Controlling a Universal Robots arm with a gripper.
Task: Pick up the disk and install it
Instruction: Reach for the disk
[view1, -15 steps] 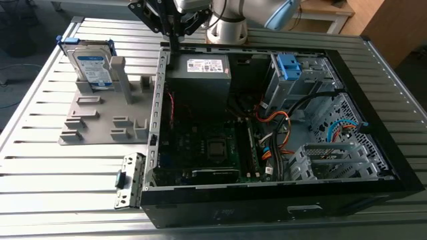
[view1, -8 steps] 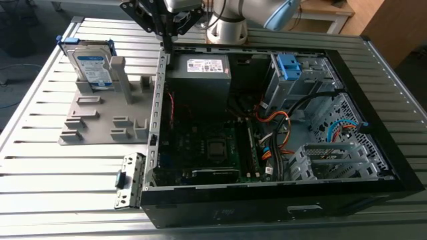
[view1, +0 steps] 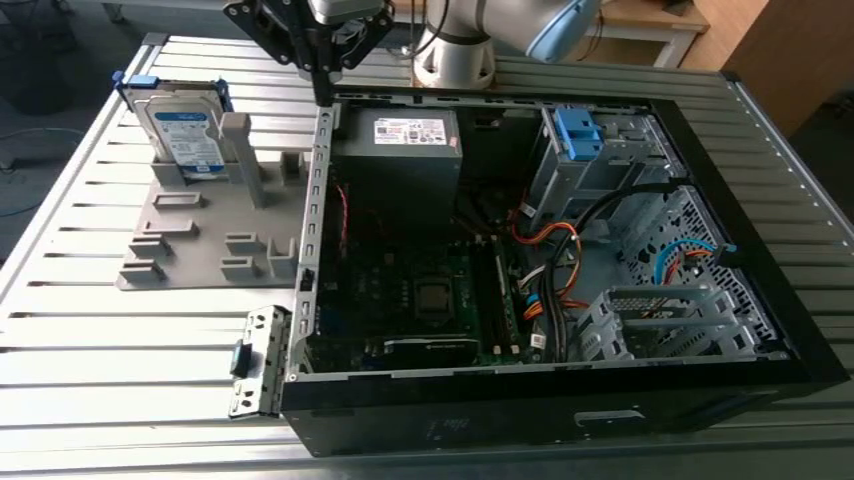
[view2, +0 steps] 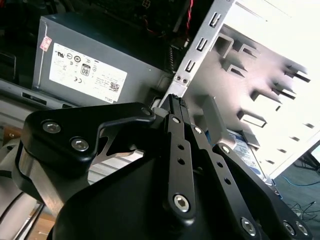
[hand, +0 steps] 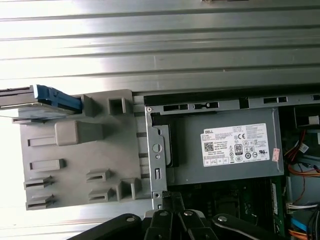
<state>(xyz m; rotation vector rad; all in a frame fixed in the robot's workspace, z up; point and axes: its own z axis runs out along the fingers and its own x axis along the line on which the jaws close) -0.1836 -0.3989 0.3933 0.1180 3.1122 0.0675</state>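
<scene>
One black gripper (view1: 323, 95) hangs over the back corner of the open case (view1: 534, 430). Its slim, bolted metal fingers (view2: 176, 135) are drawn together to a thin point, so the jaws are closed with nothing between them. In the exterior view the tip sits above the punched sheet-metal side wall of the case. It is just beside a smooth grey box (view1: 396, 155) that carries a white sticker.

The disk (view1: 180, 130) is apart from the gripper, toward the exterior view's left. It stands on edge in a slot at the far corner of a holder (view1: 200, 235). It is a flat silver rectangle with a white-and-blue label on its face, framed in bright blue plastic with small tabs sticking out at the top. In the first wrist view it shows edge-on as a thin blue-and-silver strip.

The holder is a matte grey plate with raised square blocks and open slots. It lies flat on the table (view1: 107, 340) and butts against the case wall. The table is ribbed aluminium made of long parallel slats.

Inside the case a blue plastic bracket (view1: 577, 135) sits in a bare metal bay. A green board (view1: 427, 290) lies flat on the floor, and orange and blue cables (view1: 554, 245) curl beside a perforated steel cage (view1: 667, 320).
</scene>
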